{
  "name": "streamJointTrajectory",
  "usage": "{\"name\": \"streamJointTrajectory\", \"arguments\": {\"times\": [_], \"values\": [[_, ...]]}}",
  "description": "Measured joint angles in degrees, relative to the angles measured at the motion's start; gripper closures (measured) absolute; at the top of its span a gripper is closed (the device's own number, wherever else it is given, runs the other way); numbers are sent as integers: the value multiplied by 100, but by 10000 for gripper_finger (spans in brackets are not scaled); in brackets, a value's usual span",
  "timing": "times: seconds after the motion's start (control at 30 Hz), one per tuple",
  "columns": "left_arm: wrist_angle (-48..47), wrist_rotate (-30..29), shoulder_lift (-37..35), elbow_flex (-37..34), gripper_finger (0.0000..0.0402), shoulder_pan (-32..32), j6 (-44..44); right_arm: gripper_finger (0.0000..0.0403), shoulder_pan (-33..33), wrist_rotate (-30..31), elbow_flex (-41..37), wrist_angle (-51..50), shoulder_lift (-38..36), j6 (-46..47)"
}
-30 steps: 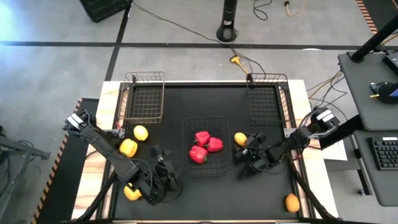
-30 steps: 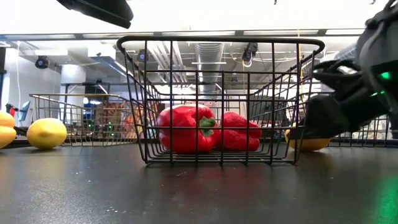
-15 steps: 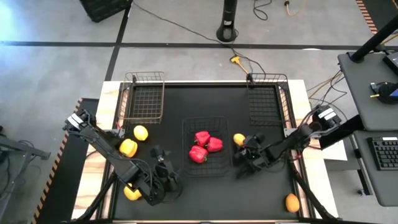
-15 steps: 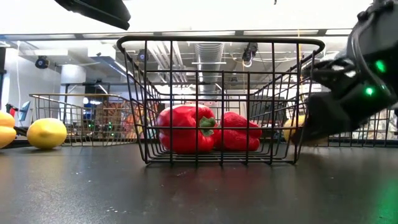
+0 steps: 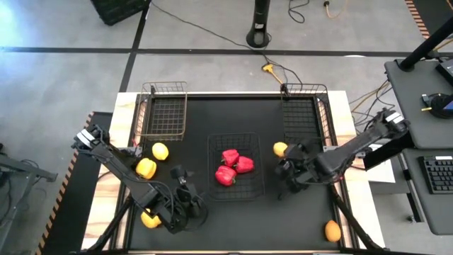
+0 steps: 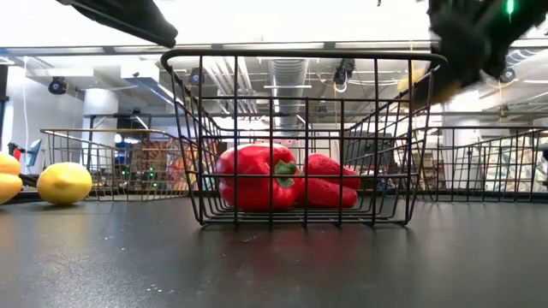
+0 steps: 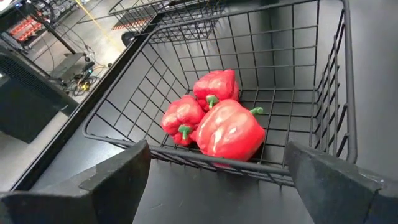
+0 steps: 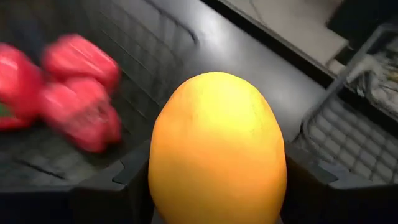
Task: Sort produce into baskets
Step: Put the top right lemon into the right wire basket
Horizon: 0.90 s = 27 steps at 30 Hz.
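My right gripper (image 5: 285, 157) is shut on an orange-yellow rounded fruit (image 8: 217, 149), held above the table between the middle dark wire basket (image 5: 255, 185) and the far-right dark basket (image 5: 304, 117). It shows high in the low view (image 6: 471, 34). Three red bell peppers (image 5: 232, 166) lie on the floor of the middle basket. My left gripper (image 5: 180, 175) is open and empty at that basket's near left corner, looking into it (image 7: 217, 168). A copper basket (image 5: 164, 113) stands at the far left. My right gripper pinches the fruit between its two fingers (image 8: 134, 180), one on each of its opposite sides (image 8: 163, 180). The fruit's rounded end sticks out ahead of the fingers. It is lifted clear of the table.
Yellow pieces lie on the table's left side: two near the copper basket (image 5: 161, 151) (image 5: 146, 168) and one near the front edge (image 5: 150, 218). Another orange fruit (image 5: 332, 230) lies at the near right corner. The copper and far-right baskets hold nothing.
My right gripper has gone up and a little toward the table's far right with the orange-yellow fruit. The fruit, which lay on the table beside the middle basket, now hangs clear of the table.
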Motion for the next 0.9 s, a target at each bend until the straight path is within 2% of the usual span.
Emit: {"name": "streamJointTrajectory", "arguments": {"times": [0.17, 0.3, 0.4, 0.53, 0.7, 0.9], "values": [[15, 0, 0, -98, 51, 0, -60, 161, -227, -87, 783, -477, -593, -560], [16, -1, 0, -147, 51, 0, -132, 166, -926, -95, 1336, -1534, -945, -460], [26, 0, 0, -156, 51, 0, -140, 168, -1719, -128, 1569, -2016, -1122, -503], [86, 0, 0, -156, 51, 0, -141, 164, -2997, -792, 1620, -2033, -1117, -1214], [135, 198, 0, -156, 51, -17, -168, 168, -4620, -1637, 1332, -1861, -830, -1832], [276, 540, 0, -156, 51, -75, -357, 164, -6118, -2329, 913, -1382, -291, -2579]]}}
